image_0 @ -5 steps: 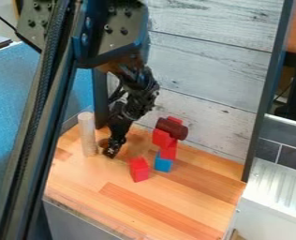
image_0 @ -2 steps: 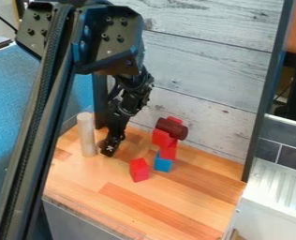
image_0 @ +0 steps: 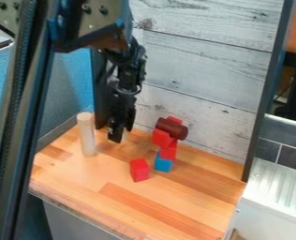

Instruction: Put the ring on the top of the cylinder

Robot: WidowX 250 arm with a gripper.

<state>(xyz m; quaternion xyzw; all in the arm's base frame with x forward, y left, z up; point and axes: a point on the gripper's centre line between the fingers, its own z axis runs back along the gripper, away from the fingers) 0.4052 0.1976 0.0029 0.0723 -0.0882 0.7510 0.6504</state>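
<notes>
Wooden worktop (image_0: 175, 201) with a black robot arm (image_0: 127, 70) above. Its claw (image_0: 120, 137) hangs near an upright pale cylinder (image_0: 86, 136), not touching; it is partly spread. A sideways swing, or a ring lowered off-centre, could topple that slim post. A dark red cylinder (image_0: 172, 129) lies on stacked blocks (image_0: 167, 149), easily jolted. A red block (image_0: 139, 169) stands nearby.

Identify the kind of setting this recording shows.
Probably a robotics lab's test station: a black robot arm over a light wooden worktop, a whitewashed plank backdrop and a red toy block.
</notes>
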